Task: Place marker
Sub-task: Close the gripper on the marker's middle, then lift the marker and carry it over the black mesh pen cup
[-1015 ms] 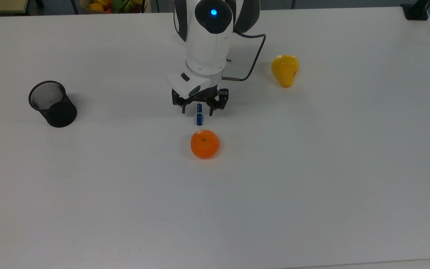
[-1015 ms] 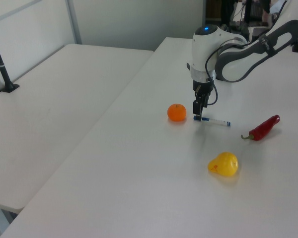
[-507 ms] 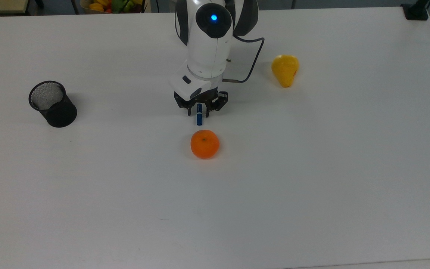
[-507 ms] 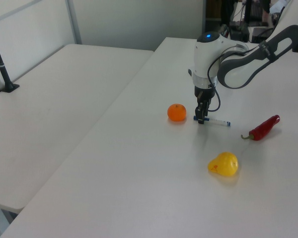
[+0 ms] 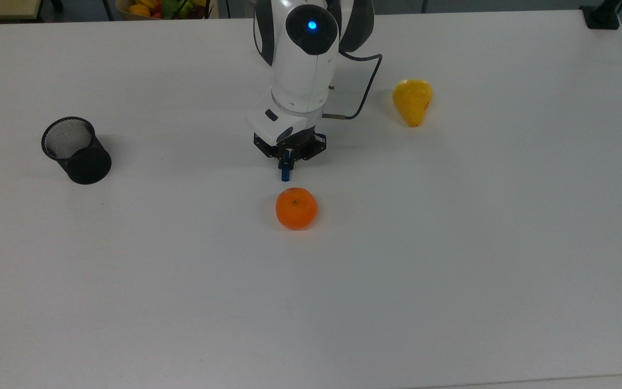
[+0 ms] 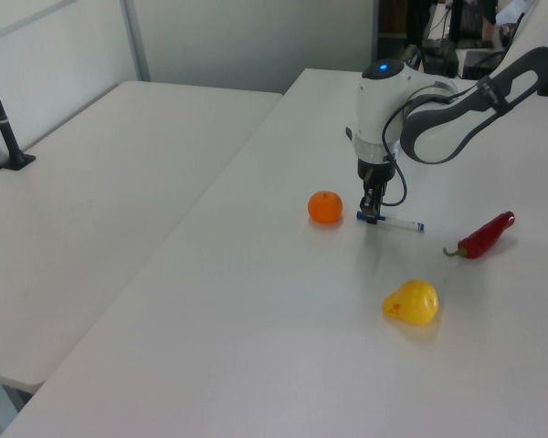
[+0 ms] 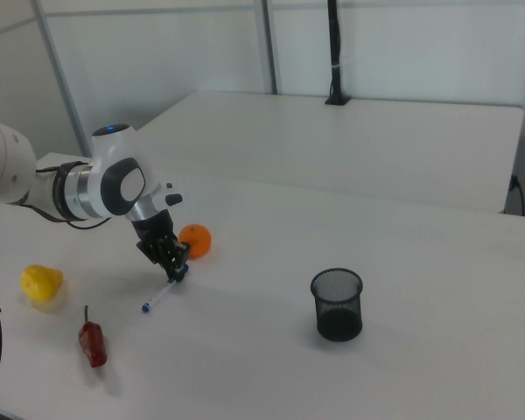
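Observation:
The marker (image 6: 400, 223) is a slim white pen with a blue cap (image 5: 285, 172), and it lies on the white table next to the orange (image 5: 296, 208). My gripper (image 5: 288, 157) points straight down over the marker's capped end, its fingers shut on the blue cap itself. In the right view the marker (image 7: 158, 297) runs from my gripper (image 7: 176, 272) down to the right view's left, its small blue end near the table. In the left view my gripper (image 6: 373, 215) holds the marker's end nearest the orange (image 6: 325, 207).
A black mesh cup (image 5: 76, 151) stands at the top view's left, well apart. A yellow pear (image 5: 412, 100) lies at the top view's right. A red chili (image 6: 482, 235) lies beyond the marker's far end. The white table (image 5: 343, 297) is bare toward the front.
The fingers stood spread either side of the marker one second ago. They have since drawn together and now grip it. The marker, orange, pear and cup have not moved.

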`<state>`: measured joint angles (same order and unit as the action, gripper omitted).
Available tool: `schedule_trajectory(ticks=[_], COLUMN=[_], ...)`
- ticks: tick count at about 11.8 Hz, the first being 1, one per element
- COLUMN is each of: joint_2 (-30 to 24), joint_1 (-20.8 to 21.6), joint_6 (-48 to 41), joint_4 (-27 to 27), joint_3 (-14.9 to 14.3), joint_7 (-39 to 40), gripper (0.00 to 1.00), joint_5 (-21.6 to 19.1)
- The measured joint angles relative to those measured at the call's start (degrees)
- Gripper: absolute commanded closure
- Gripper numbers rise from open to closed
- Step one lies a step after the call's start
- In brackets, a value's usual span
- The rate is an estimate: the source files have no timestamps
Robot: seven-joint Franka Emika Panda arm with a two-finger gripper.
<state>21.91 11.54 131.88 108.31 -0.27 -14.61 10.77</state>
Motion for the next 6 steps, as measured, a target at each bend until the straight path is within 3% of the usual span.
schedule_trajectory(ticks=[6], joint_2=[-1.9], joint_1=[-0.4], joint_6=[-0.6], joint_4=[-0.1], joint_3=[0.0], joint_7=[-0.1], gripper=[1.00], joint_5=[0.0])
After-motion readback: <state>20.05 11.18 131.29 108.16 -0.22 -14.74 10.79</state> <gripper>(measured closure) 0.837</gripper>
